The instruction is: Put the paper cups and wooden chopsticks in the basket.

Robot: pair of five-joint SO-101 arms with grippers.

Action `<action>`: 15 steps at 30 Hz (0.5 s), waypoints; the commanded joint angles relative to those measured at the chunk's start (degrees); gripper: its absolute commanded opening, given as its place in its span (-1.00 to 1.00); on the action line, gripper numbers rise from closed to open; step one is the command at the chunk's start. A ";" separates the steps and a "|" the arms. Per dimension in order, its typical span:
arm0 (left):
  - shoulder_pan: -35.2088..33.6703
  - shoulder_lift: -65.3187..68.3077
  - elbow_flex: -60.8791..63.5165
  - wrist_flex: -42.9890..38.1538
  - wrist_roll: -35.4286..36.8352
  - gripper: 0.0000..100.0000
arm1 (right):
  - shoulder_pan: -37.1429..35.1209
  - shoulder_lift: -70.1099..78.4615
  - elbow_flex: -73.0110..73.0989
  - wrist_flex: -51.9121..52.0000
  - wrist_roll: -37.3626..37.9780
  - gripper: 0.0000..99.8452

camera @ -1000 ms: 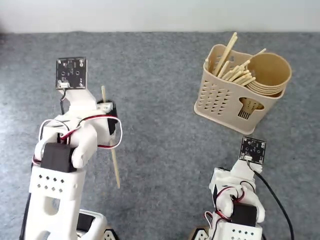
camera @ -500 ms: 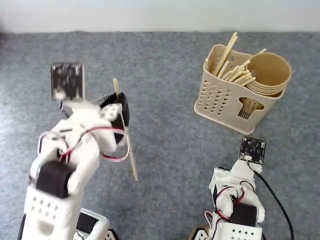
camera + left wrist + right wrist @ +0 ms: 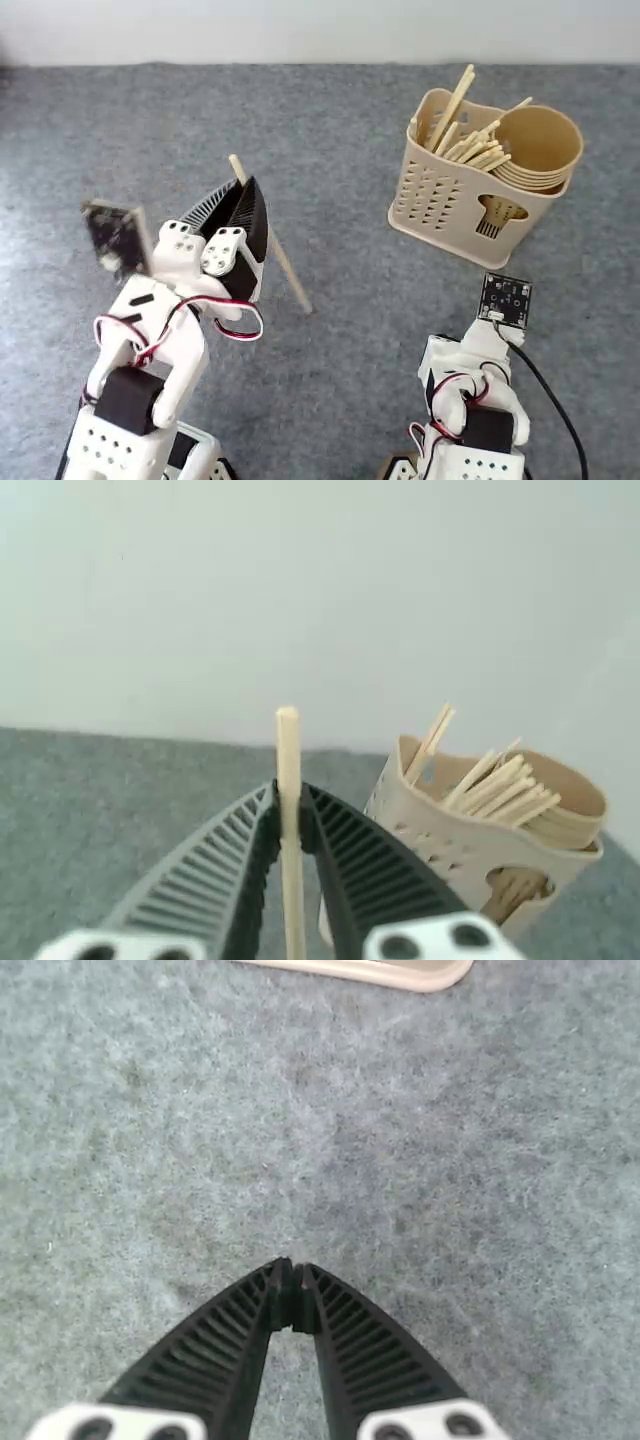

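Observation:
My left gripper point(image 3: 245, 190) point(image 3: 288, 792) is shut on a wooden chopstick point(image 3: 275, 250) point(image 3: 289, 820), held in the air over the grey carpet left of centre. The stick slants from its top end by the jaw tips down toward the middle of the floor. The beige basket point(image 3: 445, 200) point(image 3: 450, 835) stands at the back right and holds several chopsticks point(image 3: 470, 145) point(image 3: 500, 780) and stacked paper cups point(image 3: 540, 145) point(image 3: 575, 815). My right gripper point(image 3: 291, 1300) is shut on nothing, low over bare carpet in front of the basket.
The right arm's wrist point(image 3: 475, 410) sits at the front right, just short of the basket. Grey carpet point(image 3: 330, 130) covers the floor, and a pale wall point(image 3: 300, 580) runs along the back edge.
The left arm has lifted and swung right toward the basket, carrying the chopstick and tilting it from near upright to a slant. The right arm has not moved.

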 commanded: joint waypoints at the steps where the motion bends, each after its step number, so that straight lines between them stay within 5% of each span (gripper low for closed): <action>1: 3.25 -3.87 2.42 -12.22 1.32 -0.97 | 0.31 -0.57 -0.44 -0.75 -0.53 -0.98; 7: 11.87 -5.54 8.40 -30.24 1.05 -0.97 | 0.22 -0.57 -0.44 -0.75 -0.53 -0.98; 15: 12.22 1.67 8.66 -49.76 0.97 -0.97 | 0.22 -0.57 -0.44 -0.92 -0.53 -0.98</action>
